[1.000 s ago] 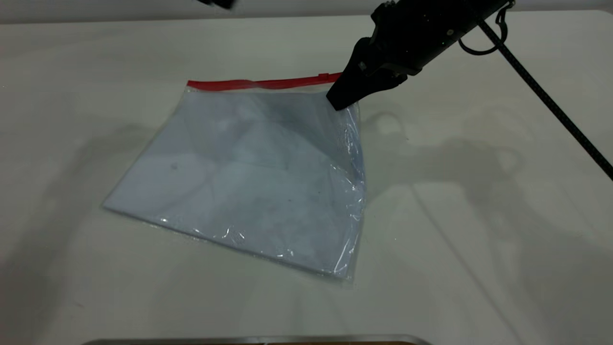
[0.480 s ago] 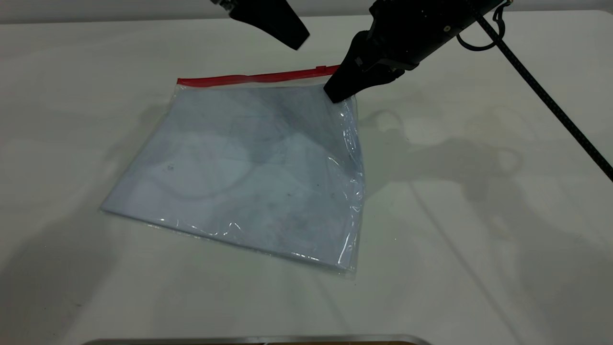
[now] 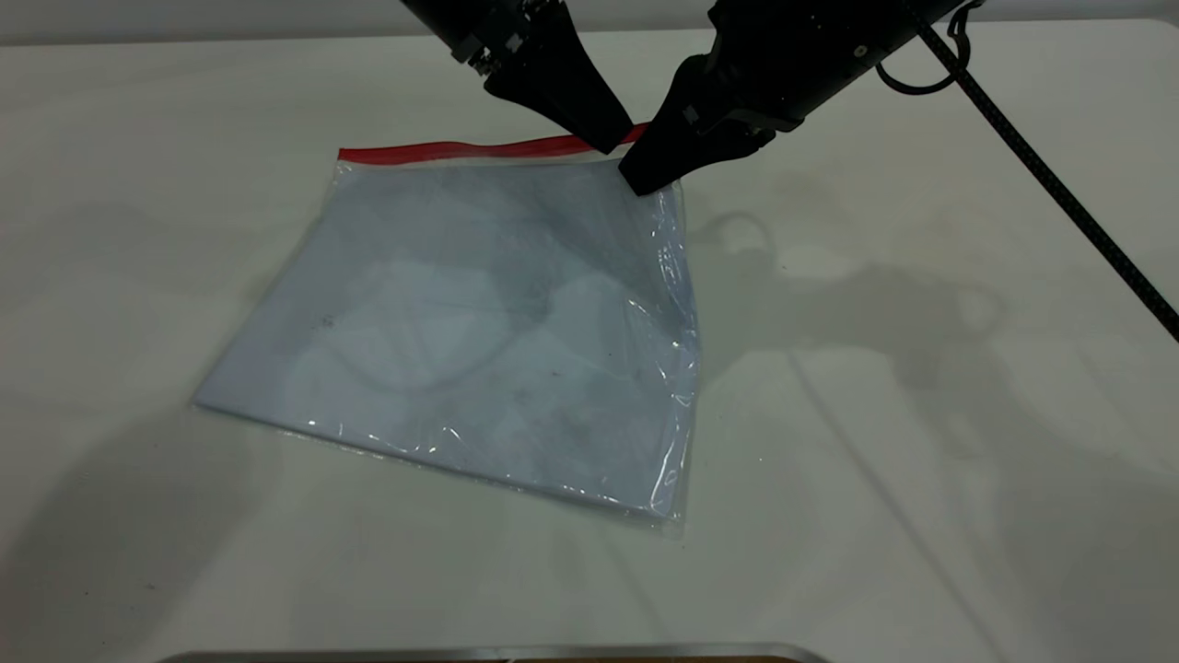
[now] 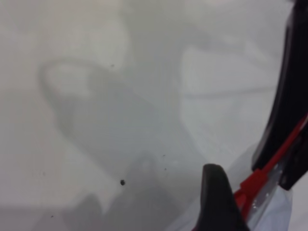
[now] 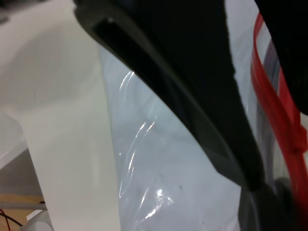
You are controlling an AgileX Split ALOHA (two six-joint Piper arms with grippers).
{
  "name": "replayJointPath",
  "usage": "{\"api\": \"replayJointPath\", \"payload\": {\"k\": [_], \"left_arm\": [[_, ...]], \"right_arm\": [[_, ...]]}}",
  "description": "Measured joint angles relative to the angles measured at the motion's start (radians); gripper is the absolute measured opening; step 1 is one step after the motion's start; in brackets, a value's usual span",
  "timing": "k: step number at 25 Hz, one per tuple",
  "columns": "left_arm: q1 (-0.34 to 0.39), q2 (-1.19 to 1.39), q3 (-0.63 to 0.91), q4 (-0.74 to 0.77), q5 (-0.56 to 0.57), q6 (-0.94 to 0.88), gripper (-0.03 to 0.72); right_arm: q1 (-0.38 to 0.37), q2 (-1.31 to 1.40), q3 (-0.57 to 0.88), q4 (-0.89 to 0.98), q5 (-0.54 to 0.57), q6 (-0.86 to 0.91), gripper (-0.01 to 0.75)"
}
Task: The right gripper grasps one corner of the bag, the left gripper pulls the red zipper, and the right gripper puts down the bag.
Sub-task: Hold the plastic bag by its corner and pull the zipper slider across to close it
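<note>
The bag [image 3: 479, 322] is a clear pouch with a pale blue sheet inside. It lies on the table with its far right side lifted. The red zipper [image 3: 442, 150] runs along its far edge. My right gripper [image 3: 642, 181] is shut on the bag's corner, which is hidden in its jaws. My left gripper [image 3: 608, 145] is open and has its tip at the zipper's right end, right beside the right gripper. In the left wrist view one finger [image 4: 216, 192] stands next to the red slider tab [image 4: 251, 185]. The zipper [image 5: 276, 110] also shows in the right wrist view.
The white table [image 3: 921, 460] spreads around the bag. The right arm's black cable [image 3: 1059, 193] slants across the right side. A metal edge [image 3: 497, 652] lies along the near border.
My left gripper has come down from the top edge to the zipper's right end. The right gripper has lifted the corner slightly, and the bag's far edge has shifted left.
</note>
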Motion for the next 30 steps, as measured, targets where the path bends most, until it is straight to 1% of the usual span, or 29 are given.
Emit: {"api": "replayJointPath", "payload": {"k": [2,4,7,10,13,18,30], "left_arm": [[0.0,0.004,0.0,0.0,-0.001,0.001,0.488],[0.0,0.004,0.0,0.0,-0.01,0.004,0.449],[0.0,0.004,-0.001,0.0,-0.032,0.014,0.357],[0.0,0.004,-0.001,0.0,-0.043,0.02,0.242],[-0.001,0.004,-0.001,-0.002,-0.043,0.021,0.17],[-0.001,0.004,-0.001,-0.002,-0.042,0.041,0.148],[0.001,0.004,-0.001,-0.012,-0.041,0.086,0.146]], "right_arm": [[0.0,0.0,0.0,0.001,0.001,-0.001,0.033],[0.0,0.0,0.0,0.001,0.001,-0.003,0.033],[0.0,0.0,0.0,0.001,0.001,-0.003,0.033],[0.0,0.0,0.0,0.002,0.001,-0.003,0.033],[0.0,0.0,0.0,0.002,0.001,-0.003,0.033],[0.0,0.0,0.0,0.002,0.001,-0.003,0.033],[-0.003,-0.009,0.0,-0.013,0.016,-0.003,0.033]]}}
